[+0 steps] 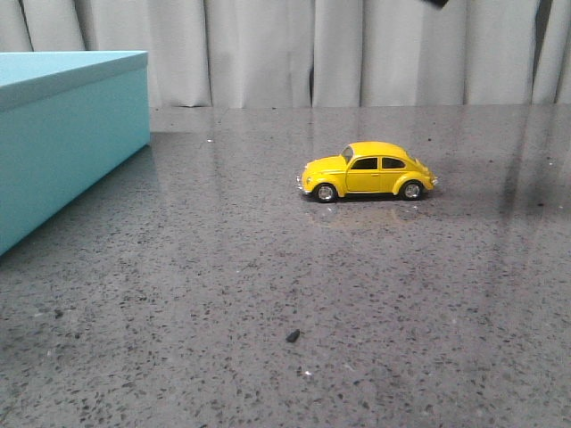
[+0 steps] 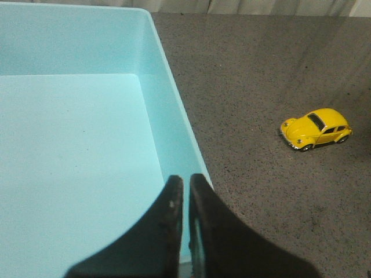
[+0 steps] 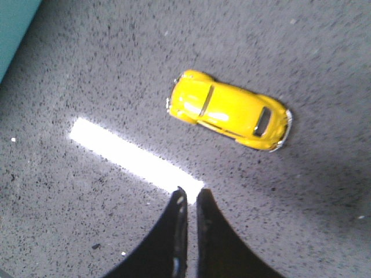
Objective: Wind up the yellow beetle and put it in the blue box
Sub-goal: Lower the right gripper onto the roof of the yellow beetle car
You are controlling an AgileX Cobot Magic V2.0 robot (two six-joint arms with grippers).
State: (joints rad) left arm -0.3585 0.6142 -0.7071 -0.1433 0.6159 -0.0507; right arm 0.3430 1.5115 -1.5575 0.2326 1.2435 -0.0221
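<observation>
The yellow beetle stands on its wheels on the grey speckled table, right of centre, side-on with its nose to the left. The blue box fills the far left. In the left wrist view its inside is open and bare, and my left gripper hangs shut and empty over the box's wall, with the beetle well off to the side. My right gripper is shut with nothing in it, above the table a short way from the beetle. Only a dark tip of a gripper shows in the front view, at the top edge.
A pale pleated curtain closes off the back of the table. A small dark crumb lies on the table near the front. A bright strip of reflected light crosses the tabletop by the right gripper.
</observation>
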